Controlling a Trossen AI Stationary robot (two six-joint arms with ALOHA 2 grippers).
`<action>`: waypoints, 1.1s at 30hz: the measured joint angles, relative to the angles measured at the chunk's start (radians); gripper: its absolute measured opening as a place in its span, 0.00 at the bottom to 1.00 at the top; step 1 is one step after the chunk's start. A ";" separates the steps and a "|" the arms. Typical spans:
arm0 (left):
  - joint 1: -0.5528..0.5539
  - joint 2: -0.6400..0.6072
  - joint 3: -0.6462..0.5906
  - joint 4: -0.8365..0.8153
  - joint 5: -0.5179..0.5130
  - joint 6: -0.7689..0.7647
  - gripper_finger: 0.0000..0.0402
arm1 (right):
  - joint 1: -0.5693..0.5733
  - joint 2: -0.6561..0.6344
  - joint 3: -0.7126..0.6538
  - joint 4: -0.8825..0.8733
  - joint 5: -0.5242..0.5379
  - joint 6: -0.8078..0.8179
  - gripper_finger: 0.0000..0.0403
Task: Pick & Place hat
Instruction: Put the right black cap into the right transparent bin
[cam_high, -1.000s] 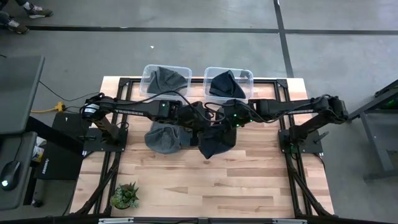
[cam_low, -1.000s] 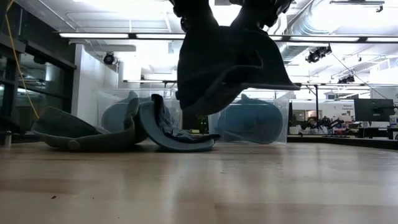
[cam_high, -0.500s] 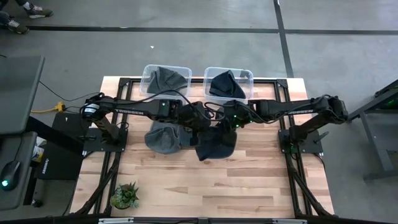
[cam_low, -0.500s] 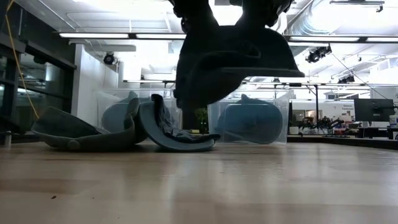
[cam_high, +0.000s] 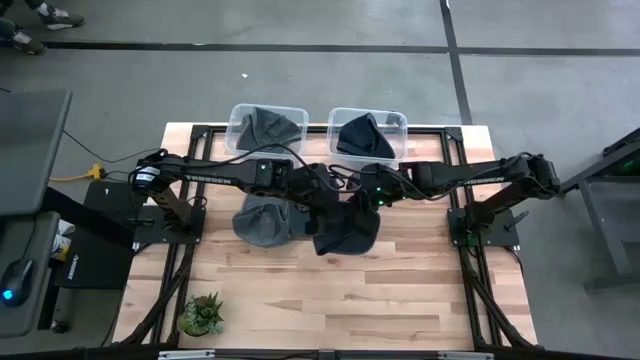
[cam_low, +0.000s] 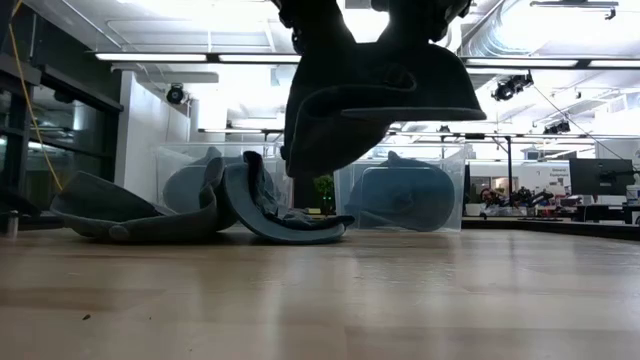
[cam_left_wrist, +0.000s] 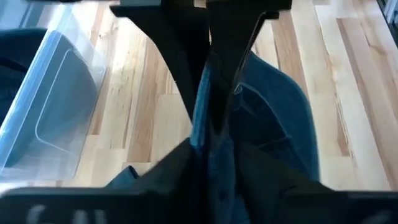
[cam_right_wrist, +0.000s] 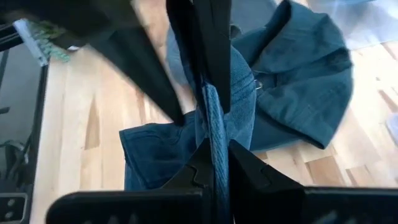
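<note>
You've got a floppy dark blue denim hat (cam_low: 375, 105) dangling crumpled above mid-table, brim sagging, right gripper (cam_right_wrist: 214, 149) pinched tight on its fabric while the left gripper (cam_left_wrist: 211, 134) has its fingers slightly parted around a fold.

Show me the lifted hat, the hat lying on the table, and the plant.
lifted hat (cam_low: 380, 100), low view, on its brim.
table hat (cam_high: 262, 222), high view, on its crown.
plant (cam_high: 202, 314), high view, on its leaves.
</note>
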 joint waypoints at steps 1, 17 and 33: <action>0.000 0.000 0.000 0.000 -0.001 -0.007 0.33 | 0.001 0.000 0.000 -0.002 0.010 0.009 0.03; -0.001 -0.062 0.083 -0.327 -0.309 0.009 0.53 | 0.040 -0.036 0.000 -0.229 0.193 0.155 0.03; -0.001 -0.080 -0.068 -0.115 -0.273 -0.078 0.53 | 0.263 -0.321 -0.001 -0.496 0.703 0.389 0.03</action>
